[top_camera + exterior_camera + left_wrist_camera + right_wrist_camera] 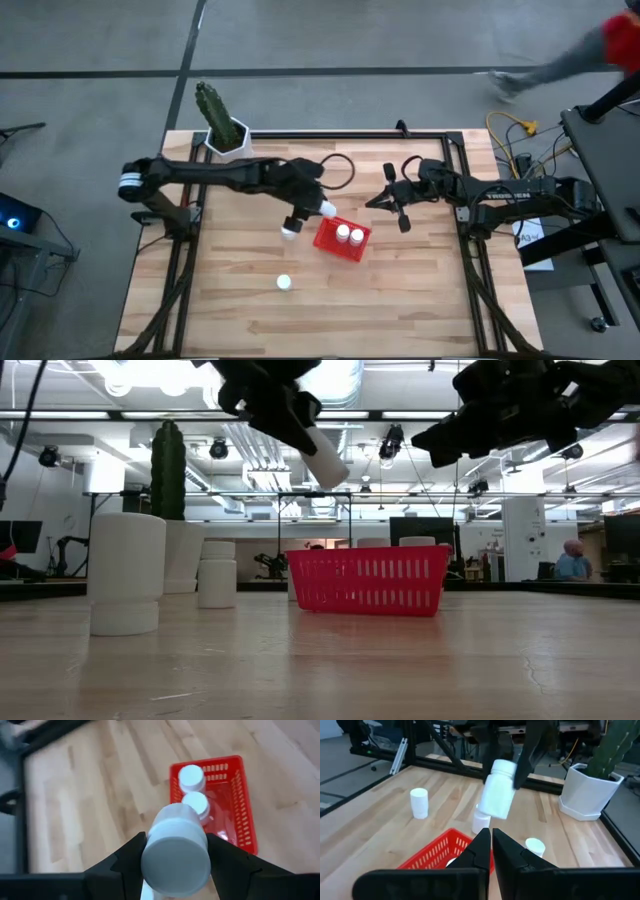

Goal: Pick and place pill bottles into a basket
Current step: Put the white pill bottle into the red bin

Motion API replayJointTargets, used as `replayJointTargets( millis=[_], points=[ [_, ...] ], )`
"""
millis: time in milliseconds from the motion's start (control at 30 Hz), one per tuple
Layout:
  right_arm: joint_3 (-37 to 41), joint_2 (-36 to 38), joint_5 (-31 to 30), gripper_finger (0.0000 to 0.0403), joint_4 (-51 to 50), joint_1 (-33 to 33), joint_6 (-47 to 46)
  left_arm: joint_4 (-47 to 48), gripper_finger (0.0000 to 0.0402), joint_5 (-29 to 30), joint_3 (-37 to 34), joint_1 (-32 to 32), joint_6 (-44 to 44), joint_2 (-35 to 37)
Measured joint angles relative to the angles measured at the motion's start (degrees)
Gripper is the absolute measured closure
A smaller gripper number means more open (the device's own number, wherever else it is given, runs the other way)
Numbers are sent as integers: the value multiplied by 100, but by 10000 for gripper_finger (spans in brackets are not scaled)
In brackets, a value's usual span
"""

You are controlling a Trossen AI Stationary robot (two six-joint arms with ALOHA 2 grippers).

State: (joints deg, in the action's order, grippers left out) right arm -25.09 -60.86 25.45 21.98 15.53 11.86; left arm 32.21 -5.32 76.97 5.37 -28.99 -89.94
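Note:
My left gripper (318, 205) is shut on a white pill bottle (175, 850) and holds it in the air beside the left end of the red basket (328, 243). Two bottles (350, 235) stand in the basket. One bottle (290, 230) stands on the table just left of the basket, another (284, 283) nearer the front edge, and a third (535, 846) shows in the right wrist view. My right gripper (375, 202) hovers shut and empty to the right of the basket. My left gripper pinches the bottle by two opposite sides of its body (150, 845), one finger (127, 857) on each side. The bottle is lifted clear of the table and tilted, as the low view (322, 457) and the right wrist view (497, 790) show.
A white hexagonal pot with a cactus (225, 130) stands at the table's far left corner. A black frame (440, 135) runs along the table's far and side edges. Bare wood lies in front of the basket. A person (570, 60) moves on the floor beyond the far right.

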Motion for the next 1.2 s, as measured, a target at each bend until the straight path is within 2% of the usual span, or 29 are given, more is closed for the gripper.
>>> replayJointTargets(
  millis=[200,400,733,1200],
  points=[
    [102,2,-4,394,1,0,59,938,231,-147,842,28,1,-594],
    [210,2,-9,394,-7,0,50,1478,231,-186,1383,31,4,-1074],
    [288,2,-7,394,-18,0,33,1735,231,-480,1543,39,-22,-1556],
    [294,2,-7,394,-20,0,59,1613,231,-896,1539,37,11,-1605]
  ],
)
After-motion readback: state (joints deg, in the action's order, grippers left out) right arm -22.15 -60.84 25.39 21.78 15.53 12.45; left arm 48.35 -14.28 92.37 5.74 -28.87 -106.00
